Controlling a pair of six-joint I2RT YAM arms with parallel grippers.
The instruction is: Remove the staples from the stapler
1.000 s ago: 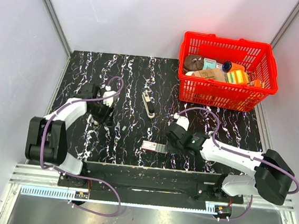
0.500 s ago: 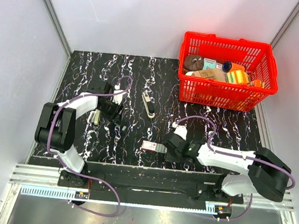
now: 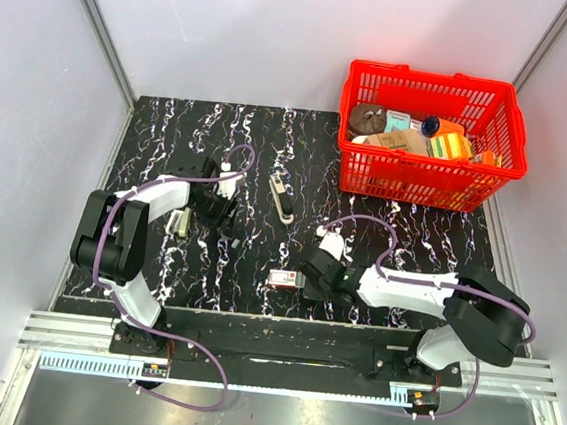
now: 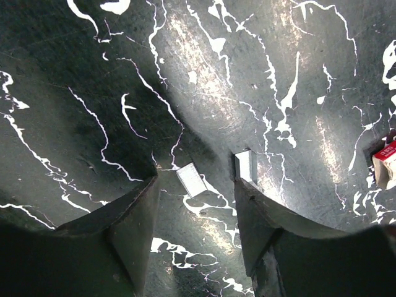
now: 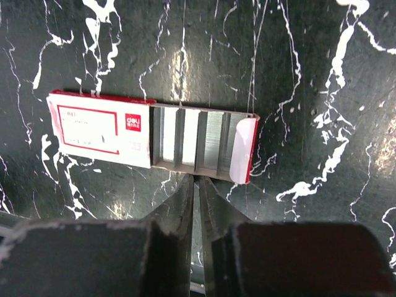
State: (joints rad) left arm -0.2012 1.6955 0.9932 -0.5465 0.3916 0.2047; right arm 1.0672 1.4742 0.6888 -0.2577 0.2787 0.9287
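The black and silver stapler (image 3: 281, 198) lies on the dark marbled table (image 3: 171, 131), between the two arms and apart from both; it shows in neither wrist view. My left gripper (image 3: 226, 214) is open and low over the table (image 4: 247, 74). A short staple strip (image 4: 192, 179) lies between its fingertips and a second strip (image 4: 245, 166) lies at its right fingertip (image 4: 247, 198). My right gripper (image 3: 309, 278) is shut, and its tips (image 5: 197, 182) touch the near edge of the red-and-white staple box (image 5: 148, 139), whose tray is slid open with staple rows showing.
A red basket (image 3: 423, 176) full of assorted items stands at the back right. The staple box (image 3: 282, 279) lies near the table's front edge and shows at the right edge of the left wrist view (image 4: 387, 164). A small pale piece (image 3: 176, 222) lies by the left arm.
My left gripper has moved right and slightly nearer, toward the loose staple strips. My right gripper has moved left up to the staple box. The stapler has not moved.
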